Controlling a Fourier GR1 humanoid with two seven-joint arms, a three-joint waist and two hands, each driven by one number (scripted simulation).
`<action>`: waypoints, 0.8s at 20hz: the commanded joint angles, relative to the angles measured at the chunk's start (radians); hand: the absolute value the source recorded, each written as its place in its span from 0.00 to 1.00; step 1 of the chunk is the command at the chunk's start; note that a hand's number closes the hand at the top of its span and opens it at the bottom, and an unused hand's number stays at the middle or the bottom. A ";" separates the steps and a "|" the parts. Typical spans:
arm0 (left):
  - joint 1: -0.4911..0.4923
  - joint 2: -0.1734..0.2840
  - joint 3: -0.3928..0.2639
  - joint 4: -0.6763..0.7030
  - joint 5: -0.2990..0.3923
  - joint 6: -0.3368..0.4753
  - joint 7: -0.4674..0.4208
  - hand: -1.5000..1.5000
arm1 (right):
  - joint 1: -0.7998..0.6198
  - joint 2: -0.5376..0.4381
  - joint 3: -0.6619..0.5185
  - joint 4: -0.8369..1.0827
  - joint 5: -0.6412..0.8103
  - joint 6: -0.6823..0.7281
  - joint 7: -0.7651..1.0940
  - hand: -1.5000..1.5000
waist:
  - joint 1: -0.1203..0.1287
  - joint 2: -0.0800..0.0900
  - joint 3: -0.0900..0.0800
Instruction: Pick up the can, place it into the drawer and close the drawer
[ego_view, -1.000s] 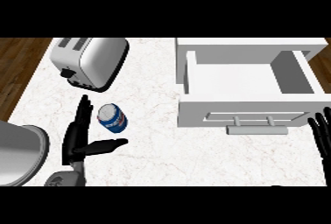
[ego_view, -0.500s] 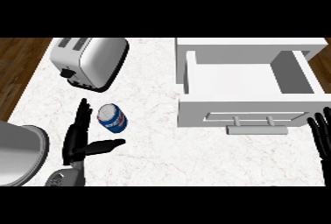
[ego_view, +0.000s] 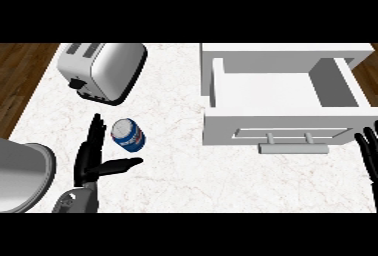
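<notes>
A blue and white can (ego_view: 128, 135) stands upright on the marble counter, left of centre. My left hand (ego_view: 91, 154) stands open just left of it, fingers straight and pointing away, thumb reaching out below the can; I see no contact. The white drawer (ego_view: 284, 102) is pulled open at the upper right, its inside bare, its handle (ego_view: 294, 147) facing me. My right hand (ego_view: 369, 154) rests open at the right edge, fingers up, below the drawer's front corner.
A silver toaster (ego_view: 103, 70) sits at the upper left, beyond the can. A large metal pot or bowl (ego_view: 21, 175) fills the lower left edge beside my left forearm. Dark wood floor shows past the counter's left edge (ego_view: 22, 80).
</notes>
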 joint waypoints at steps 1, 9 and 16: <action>-0.053 -0.027 0.003 0.100 -0.013 0.039 -0.076 0.00 | -0.005 0.023 0.058 -0.037 0.038 -0.030 0.028 0.00 | -0.001 0.000 0.000; -0.114 0.036 0.032 0.129 0.028 -0.002 -0.024 0.00 | 0.071 0.013 -0.004 -0.074 -0.018 0.037 0.011 0.00 | -0.002 -0.001 0.000; -0.216 -0.022 0.021 0.244 0.022 0.056 -0.030 0.00 | 0.067 0.012 -0.030 -0.047 -0.034 0.035 -0.006 0.00 | -0.002 -0.001 0.000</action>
